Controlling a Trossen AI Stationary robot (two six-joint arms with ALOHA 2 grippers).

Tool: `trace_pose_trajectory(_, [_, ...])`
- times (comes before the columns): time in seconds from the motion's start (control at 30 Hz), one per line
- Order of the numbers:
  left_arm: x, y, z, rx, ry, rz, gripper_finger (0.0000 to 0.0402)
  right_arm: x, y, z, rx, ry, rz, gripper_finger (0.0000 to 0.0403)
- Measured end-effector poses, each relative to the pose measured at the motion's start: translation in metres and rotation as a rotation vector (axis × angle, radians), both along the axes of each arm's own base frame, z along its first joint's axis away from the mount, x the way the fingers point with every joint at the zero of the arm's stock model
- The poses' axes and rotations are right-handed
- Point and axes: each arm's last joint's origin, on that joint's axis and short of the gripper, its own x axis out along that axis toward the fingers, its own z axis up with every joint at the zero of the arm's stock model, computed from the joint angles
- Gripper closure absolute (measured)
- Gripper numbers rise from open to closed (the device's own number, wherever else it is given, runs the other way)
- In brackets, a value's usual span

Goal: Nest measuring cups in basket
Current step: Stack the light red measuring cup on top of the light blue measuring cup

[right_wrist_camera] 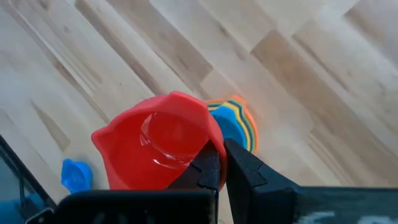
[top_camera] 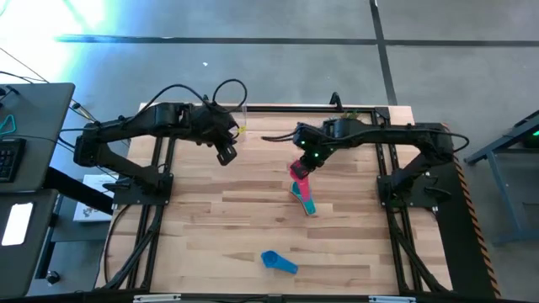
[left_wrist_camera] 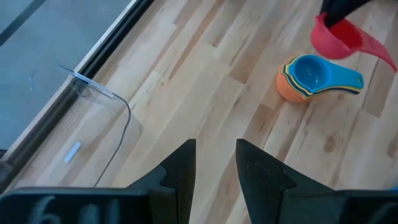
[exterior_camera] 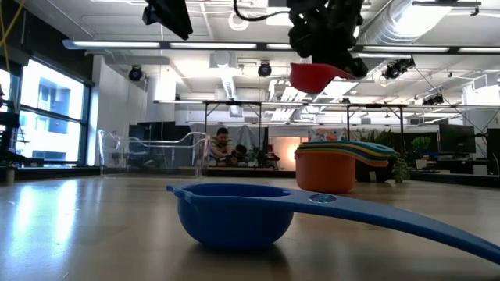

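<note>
My right gripper [top_camera: 301, 168] is shut on a pink-red measuring cup [right_wrist_camera: 155, 146] and holds it in the air just above and beside a nested stack of cups [top_camera: 306, 200], orange outermost and teal on top [left_wrist_camera: 311, 74]. The stack stands on its base mid-table. A blue cup [top_camera: 276, 261] rests on its base near the front edge, its handle toward the right. The clear basket [left_wrist_camera: 99, 124] stands at the far edge of the table. My left gripper [top_camera: 226, 156] hangs high near the basket, open, with nothing between its fingers [left_wrist_camera: 180, 171]. My right gripper pinches the pink-red cup at the rim of its bowl [right_wrist_camera: 208, 146], one finger over the inside and one outside. The fingers slant down from above. The cup hangs clear of the table, mouth up and roughly level, its handle [left_wrist_camera: 379, 53] sticking out sideways.
A small green plant [exterior_camera: 402, 168] stands behind the stack toward the far right. Dark frame rails [top_camera: 160, 194] run along both sides of the table. Bare wood lies between the stack and the blue cup.
</note>
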Motion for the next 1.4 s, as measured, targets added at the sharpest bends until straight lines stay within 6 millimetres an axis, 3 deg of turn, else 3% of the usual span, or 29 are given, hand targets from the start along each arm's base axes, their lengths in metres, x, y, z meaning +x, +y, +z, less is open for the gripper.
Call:
trace_pose_trajectory(0.67, [0.000, 0.001, 0.000, 0.005, 0.003, -0.002, 0.0298, 0.028, 0.015, -0.059, 0.030, 0.232, 0.101, 0.0402])
trace_pose_trajectory(1.4, [0.000, 0.001, 0.000, 0.018, 0.010, -0.021, 0.0298, 0.027, 0.013, -0.066, 0.018, 0.280, 0.064, 0.0402])
